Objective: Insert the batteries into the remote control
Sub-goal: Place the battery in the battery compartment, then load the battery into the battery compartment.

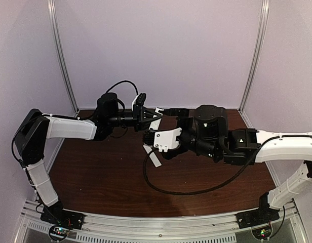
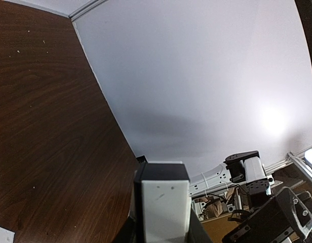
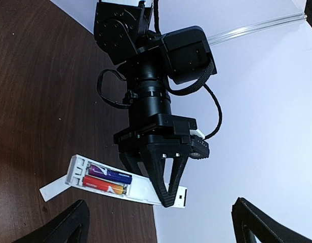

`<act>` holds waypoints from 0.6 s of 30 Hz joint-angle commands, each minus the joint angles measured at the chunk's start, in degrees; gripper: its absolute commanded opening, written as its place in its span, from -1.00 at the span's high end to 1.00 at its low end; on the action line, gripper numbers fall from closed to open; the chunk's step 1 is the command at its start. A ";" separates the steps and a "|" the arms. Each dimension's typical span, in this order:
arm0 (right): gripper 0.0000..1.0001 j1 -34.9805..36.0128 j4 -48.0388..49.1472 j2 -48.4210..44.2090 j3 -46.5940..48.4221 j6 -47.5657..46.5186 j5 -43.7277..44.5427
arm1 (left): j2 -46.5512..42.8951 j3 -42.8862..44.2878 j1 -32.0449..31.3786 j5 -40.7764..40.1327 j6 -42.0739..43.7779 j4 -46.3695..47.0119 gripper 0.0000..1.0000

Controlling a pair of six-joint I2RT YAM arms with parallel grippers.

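Observation:
My left gripper [image 1: 147,117] is shut on the white remote control [image 1: 157,118] and holds it above the table's far middle. In the right wrist view the remote [image 3: 142,188] shows its open slot. The dark blue-purple battery [image 3: 111,175] and the red-orange battery [image 3: 102,185] lie side by side in it. The left gripper [image 3: 166,195] clamps the remote's other end. In the left wrist view the remote's end [image 2: 163,202] fills the space between the jaws. My right gripper [image 1: 155,144] is open and empty, facing the remote; both of its fingers [image 3: 72,223] show at the bottom.
The thin white cover strip [image 1: 152,156] lies flat on the dark wooden table [image 1: 95,177], under the remote's slot end [image 3: 51,189]. A black cable [image 1: 186,191] loops over the table near the right arm. Purple walls and metal posts [image 1: 62,55] close the back.

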 commanded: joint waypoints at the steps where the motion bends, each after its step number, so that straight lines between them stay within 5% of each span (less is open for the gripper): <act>1: -0.99 -0.19 5.78 0.22 -3.80 9.23 -4.17 | -1.91 3.14 0.54 -1.91 -3.02 2.41 1.00; 18: -0.99 -0.38 26.80 7.28 -8.28 5.87 -0.55 | -1.86 7.32 0.45 -2.44 -4.12 0.86 1.00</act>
